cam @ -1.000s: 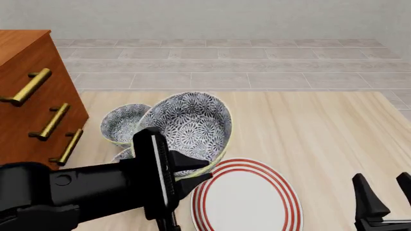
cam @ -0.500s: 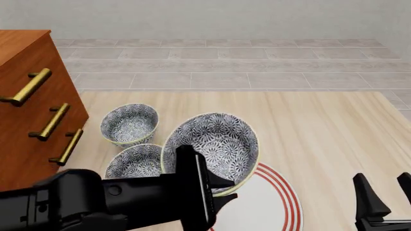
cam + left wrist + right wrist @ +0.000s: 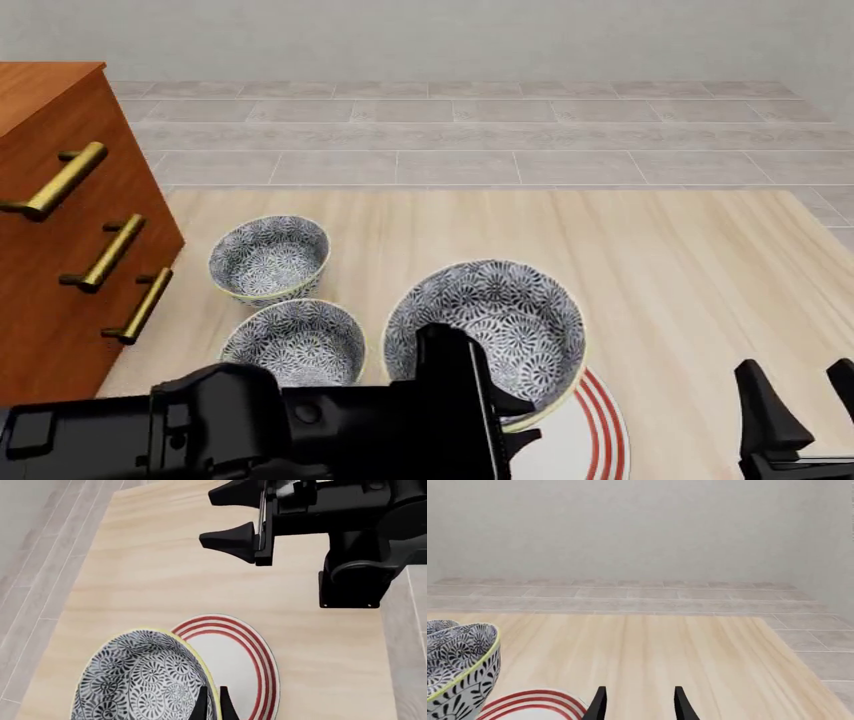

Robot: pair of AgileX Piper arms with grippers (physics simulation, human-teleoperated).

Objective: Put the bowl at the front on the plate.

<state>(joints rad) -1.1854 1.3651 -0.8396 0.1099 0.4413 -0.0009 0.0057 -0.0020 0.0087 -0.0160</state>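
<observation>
- The left gripper [image 3: 514,415] is closed on the rim of the bowl [image 3: 487,325]; in the left wrist view its two fingers [image 3: 202,706] pinch the yellow-green edge, one inside and one outside.
- The bowl is lifted off the table [image 3: 667,260] and tilted, so its patterned inside faces the front camera.
- The bowl is partly above the plate [image 3: 598,420]. In the front view it covers the left part of the plate, and only the red rings on the right side are seen.
- In the left wrist view the plate [image 3: 237,655] lies flat on the table, with the bowl [image 3: 137,680] over one side of it. I cannot tell if the bowl touches the plate.
- Two other bowls stand on the table, to the left of the lifted one: the near bowl [image 3: 294,345] and the far bowl [image 3: 268,258], close to each other.
- A wooden cabinet [image 3: 67,230] with brass handles stands at the left edge of the table.
- The right gripper [image 3: 638,704] is at the lower right of the front view, away from the plate. Its jaws are apart and hold nothing.
</observation>
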